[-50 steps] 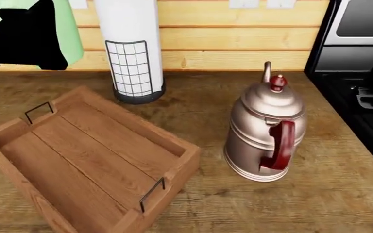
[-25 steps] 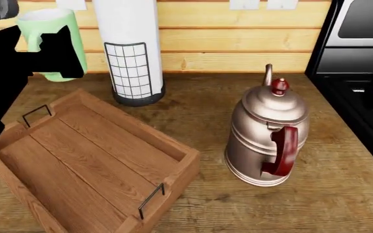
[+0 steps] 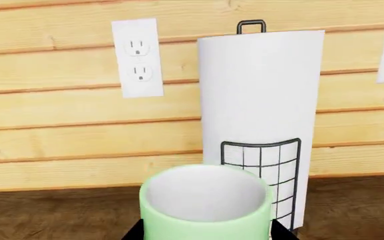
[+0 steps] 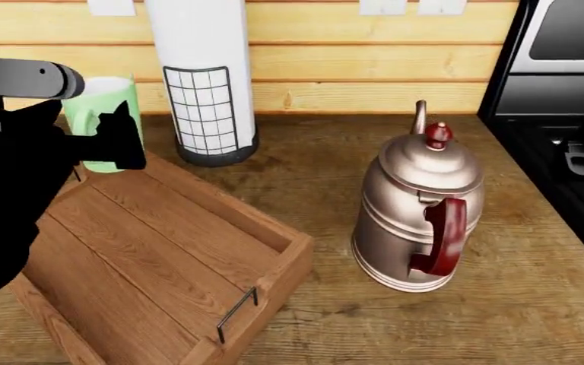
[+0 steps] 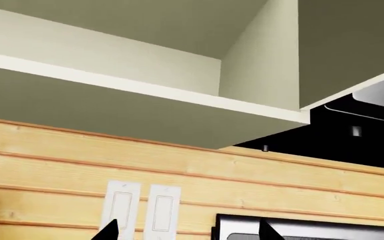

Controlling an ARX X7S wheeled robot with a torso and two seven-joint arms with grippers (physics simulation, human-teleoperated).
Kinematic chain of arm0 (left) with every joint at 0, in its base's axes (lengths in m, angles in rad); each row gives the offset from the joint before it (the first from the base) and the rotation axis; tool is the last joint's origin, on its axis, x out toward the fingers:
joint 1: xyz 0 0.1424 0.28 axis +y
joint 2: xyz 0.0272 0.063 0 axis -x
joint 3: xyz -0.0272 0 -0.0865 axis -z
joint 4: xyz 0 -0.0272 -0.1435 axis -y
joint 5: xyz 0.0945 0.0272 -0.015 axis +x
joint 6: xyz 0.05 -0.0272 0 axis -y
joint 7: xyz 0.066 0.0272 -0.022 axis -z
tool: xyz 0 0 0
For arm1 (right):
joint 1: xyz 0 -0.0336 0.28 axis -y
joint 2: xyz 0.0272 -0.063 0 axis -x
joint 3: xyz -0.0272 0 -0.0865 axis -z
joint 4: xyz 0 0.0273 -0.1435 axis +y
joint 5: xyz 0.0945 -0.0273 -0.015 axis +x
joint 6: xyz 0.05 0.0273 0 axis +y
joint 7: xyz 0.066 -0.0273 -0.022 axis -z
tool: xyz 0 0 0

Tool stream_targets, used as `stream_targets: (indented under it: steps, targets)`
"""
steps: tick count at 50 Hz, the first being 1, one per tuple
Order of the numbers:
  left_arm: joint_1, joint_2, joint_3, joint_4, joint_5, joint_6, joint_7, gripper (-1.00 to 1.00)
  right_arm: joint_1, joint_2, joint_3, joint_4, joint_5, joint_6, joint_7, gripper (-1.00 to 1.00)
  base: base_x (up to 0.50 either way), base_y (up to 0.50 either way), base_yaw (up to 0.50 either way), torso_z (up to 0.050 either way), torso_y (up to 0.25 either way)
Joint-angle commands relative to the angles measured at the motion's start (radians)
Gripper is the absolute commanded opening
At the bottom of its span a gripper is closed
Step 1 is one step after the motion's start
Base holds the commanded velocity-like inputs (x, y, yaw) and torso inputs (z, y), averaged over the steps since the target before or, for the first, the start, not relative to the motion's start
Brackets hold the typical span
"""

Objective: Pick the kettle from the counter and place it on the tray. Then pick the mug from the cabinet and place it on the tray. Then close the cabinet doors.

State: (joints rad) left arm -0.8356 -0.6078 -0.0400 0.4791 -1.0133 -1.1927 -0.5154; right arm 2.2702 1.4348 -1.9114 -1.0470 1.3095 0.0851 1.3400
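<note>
Pale horizontal wood planks line the wall behind the light brown wood-grain table [image 4: 535, 304], which meets a black stove [image 4: 566, 114] along its right edge. Largest on the table is the rectangular brown wooden tray [image 4: 150, 258] with low rim and thin black wire handles, set at an angle by the front left corner, nothing resting on its floor. Right of it, apart from the tray, the tall copper-pink metal kettle [image 4: 419, 209] stands upright on the table, its dark red handle toward the front edge and its thin spout toward the wall. A white paper roll in a black wire holder [image 4: 203, 84] stands at the back edge near the wall. The left gripper [image 4: 94, 144], a black shape, is closed around the small pale green mug [image 4: 109, 103], held upright above the tray's far left corner; the left wrist view shows its white inside [image 3: 205, 192]. Two dark fingertips [image 5: 108, 231] of the right gripper show in its wrist view, spaced apart, with nothing between them.
</note>
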Motion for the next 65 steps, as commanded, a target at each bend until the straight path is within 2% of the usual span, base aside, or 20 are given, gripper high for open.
stream_targets:
  steps: [1,54,55,65]
  targets:
    - [0.052,-0.010,0.031,-0.033,0.055,0.055,0.030,-1.00,0.038,-0.006,-0.077,0.001,-0.025,-0.024,0.009,1.00,0.00,0.00,0.00,0.000,0.000]
    - [0.113,-0.010,0.052,-0.078,0.060,0.071,0.022,-1.00,0.003,-0.030,-0.101,0.003,-0.060,-0.047,0.033,1.00,0.00,0.00,0.00,0.000,0.001]
    - [0.114,-0.010,0.053,-0.079,0.061,0.072,0.023,1.00,0.003,-0.031,-0.100,0.003,-0.060,-0.047,0.033,1.00,0.00,0.00,0.00,0.000,0.000]
    - [0.117,-0.015,0.052,-0.081,0.061,0.081,0.028,1.00,-0.003,-0.038,-0.102,0.005,-0.062,-0.050,0.038,1.00,0.00,0.00,0.00,0.000,0.000]
